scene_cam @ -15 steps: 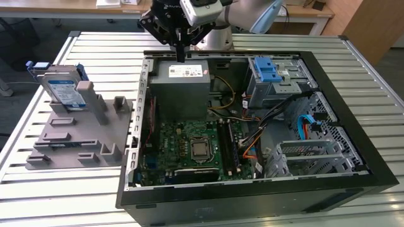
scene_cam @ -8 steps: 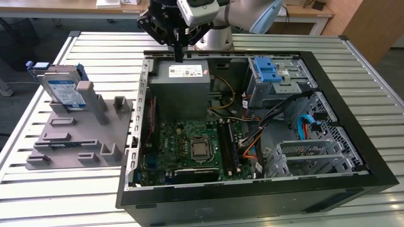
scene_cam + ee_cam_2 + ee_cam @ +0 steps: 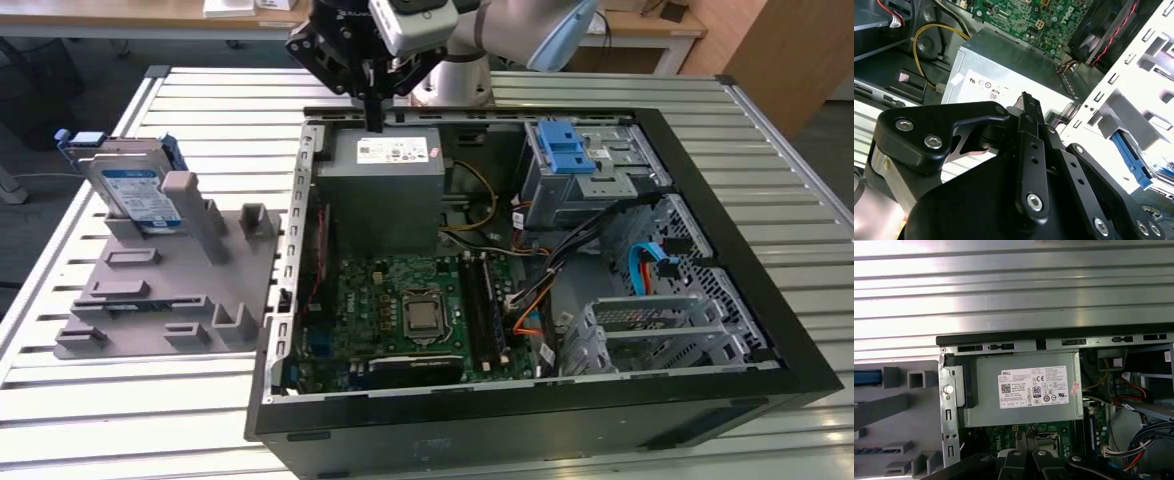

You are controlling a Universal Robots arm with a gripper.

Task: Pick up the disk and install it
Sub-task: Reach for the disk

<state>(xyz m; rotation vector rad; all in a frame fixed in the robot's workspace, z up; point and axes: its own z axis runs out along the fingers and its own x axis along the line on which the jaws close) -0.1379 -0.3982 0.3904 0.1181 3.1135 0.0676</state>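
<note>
The disk (image 3: 134, 190) stands upright in a slot of the grey holder (image 3: 160, 290) at the exterior view's left, its white-and-blue label facing out and a blue bracket around its edges. In the first wrist view a blue strip of the disk (image 3: 866, 377) shows beside the holder. My gripper (image 3: 375, 122) hangs over the far rim of the open computer case, just above the grey power-supply box (image 3: 387, 190), well apart from the disk. Its black fingers are shut together on nothing in both wrist views (image 3: 1026, 98) (image 3: 1024, 434).
The open computer case (image 3: 747, 300) lies on a slatted metal table (image 3: 120, 410). Inside are the green motherboard (image 3: 400, 310), loose cables, and a silver drive cage with a blue latch (image 3: 567, 150) at the far right. The robot's base stands behind the case.
</note>
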